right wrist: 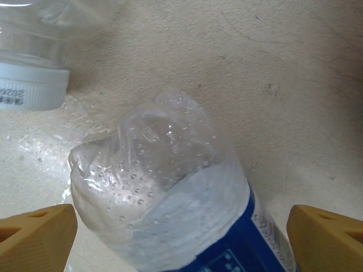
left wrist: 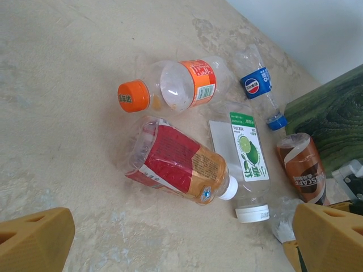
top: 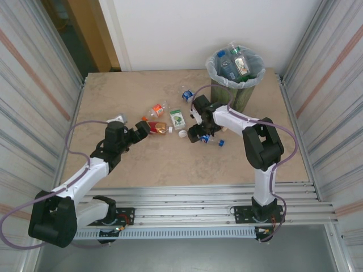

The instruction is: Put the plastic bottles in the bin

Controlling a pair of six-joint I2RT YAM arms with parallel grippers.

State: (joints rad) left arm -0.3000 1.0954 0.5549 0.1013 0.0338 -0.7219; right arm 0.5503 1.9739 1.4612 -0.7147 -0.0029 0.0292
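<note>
I am holding my left gripper (top: 140, 131) with its jaws spread wide and nothing between the yellow fingers (left wrist: 34, 238). It is hovering over the table (top: 142, 90), well to the left of the bin (top: 243, 95) and nearer the arm bases than it.

Lying loose between that gripper and the bin are a crushed red-label bottle (left wrist: 176, 161), an orange-cap bottle (left wrist: 170, 85) beside it, and a flattened green-label bottle (left wrist: 247, 153). Closer to the bin are a blue-label bottle (left wrist: 258, 85) and a brown bottle (left wrist: 300, 167), which is lying just beside the bin's wall.

I am lowering my right gripper (top: 201, 136) just left of the bin's foot. Its jaws are standing wide on either side of a clear blue-banded bottle (right wrist: 170, 198) lying on the table. I am seeing a gap on the left side, so I am not gripping it.

Several bottles (top: 235, 65) are sitting inside the bin, against its clear liner.
</note>
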